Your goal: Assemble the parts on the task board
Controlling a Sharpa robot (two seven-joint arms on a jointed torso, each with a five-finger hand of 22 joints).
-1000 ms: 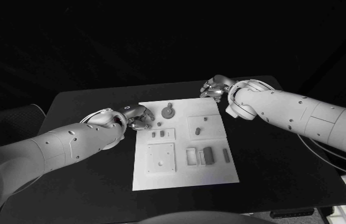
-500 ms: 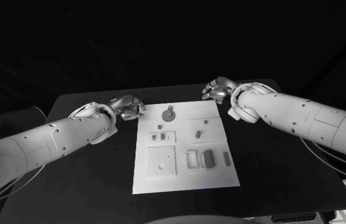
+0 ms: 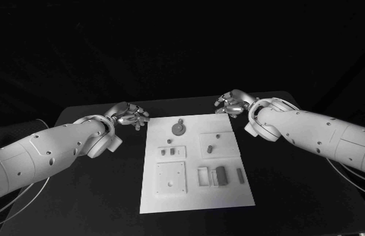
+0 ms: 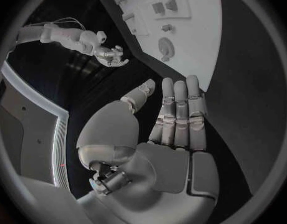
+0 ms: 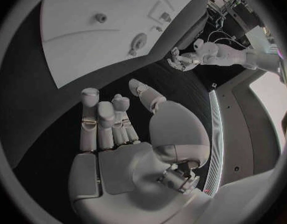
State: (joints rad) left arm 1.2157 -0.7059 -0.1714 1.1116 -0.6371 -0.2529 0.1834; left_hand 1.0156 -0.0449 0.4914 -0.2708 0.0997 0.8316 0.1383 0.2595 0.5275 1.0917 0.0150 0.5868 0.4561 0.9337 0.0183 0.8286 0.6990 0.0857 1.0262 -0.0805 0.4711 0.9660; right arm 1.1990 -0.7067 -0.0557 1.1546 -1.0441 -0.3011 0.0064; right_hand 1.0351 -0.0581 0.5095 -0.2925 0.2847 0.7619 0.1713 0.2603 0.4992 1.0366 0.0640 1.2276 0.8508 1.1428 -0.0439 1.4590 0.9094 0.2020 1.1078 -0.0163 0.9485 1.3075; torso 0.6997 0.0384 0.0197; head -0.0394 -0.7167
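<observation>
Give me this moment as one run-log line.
left robot hand: open, empty, beside task board | right robot hand: open, empty, at far corner | parts: on board, untouched

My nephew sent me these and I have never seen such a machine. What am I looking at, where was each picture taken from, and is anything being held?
It is a robot with two white arms, each ending in a silver hand with many fingers. One picture comes from a camera on its head, looking down at a black table. There the left hand hovers beside the far left corner of a white task board, and the right hand is near the far right corner.

The two round pictures come from fisheye cameras at the wrists, each looking out over its own palm: the left hand and the right hand.

On the board lie small grey parts, such as a round part at the far end and a bar-shaped part nearer the robot.

Nothing is held: both palms are bare, with fingers apart.
</observation>
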